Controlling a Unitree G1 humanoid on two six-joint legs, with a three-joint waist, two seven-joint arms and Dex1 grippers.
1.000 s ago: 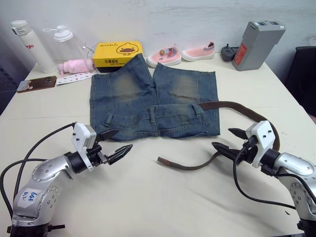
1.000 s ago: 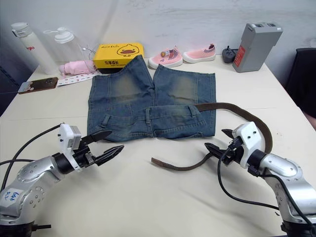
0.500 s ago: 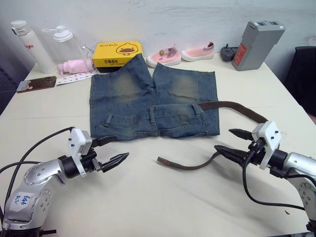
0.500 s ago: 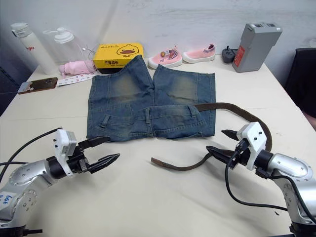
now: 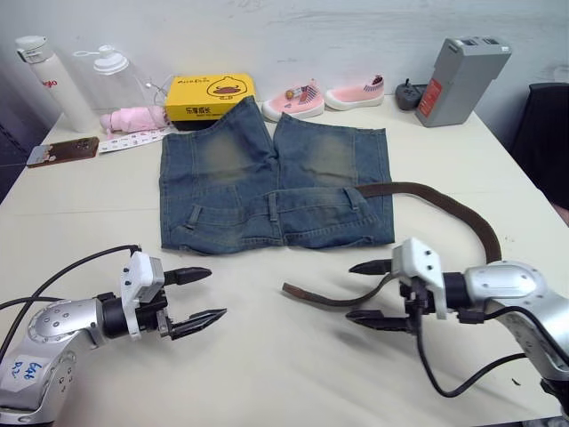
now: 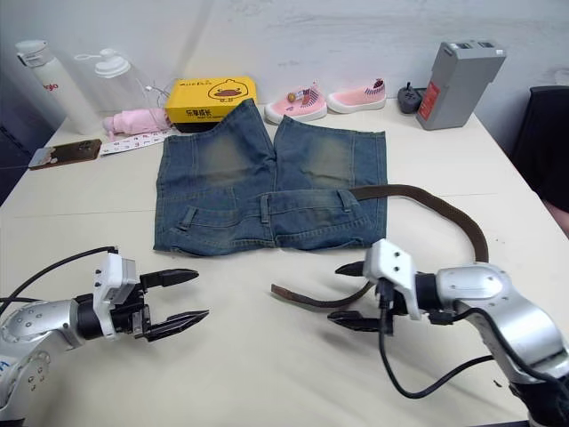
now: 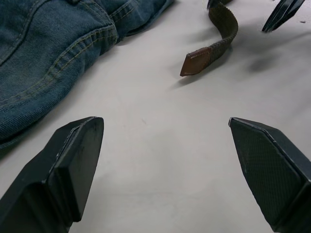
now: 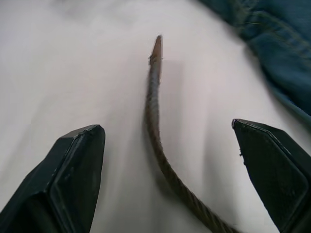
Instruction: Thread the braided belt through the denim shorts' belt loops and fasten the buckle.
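A pale cream table [image 5: 293, 374] under a whitewashed wall, and in the middle of it lies one pair of faded blue denim shorts [image 5: 271, 182] with yellowish worn patches, waistband toward the robot. Along that waistband three short upright denim belt loops [image 5: 272, 207] can be made out, though there may be more. One long dark-brown braided belt [image 5: 462, 213] comes off the right end of the waistband, sweeps away from the shorts in a wide curve and doubles back, so its smooth brown leather tip [image 7: 195, 61] lies on bare table just in front of the waistband, toward its right half; no buckle can be picked out. Here is what matters: the right gripper [image 5: 372, 294] has its two black fingers spread wide, one on each side of the strap just behind that tip, and from its wrist the strap runs straight ahead between them with the tip pointing away. Nothing is clamped yet. The left gripper [image 5: 197, 294], also spread wide, hovers in front of the waistband's left corner, well apart from the tip, so the right arm looks clearly the nearer one for the pick-up.
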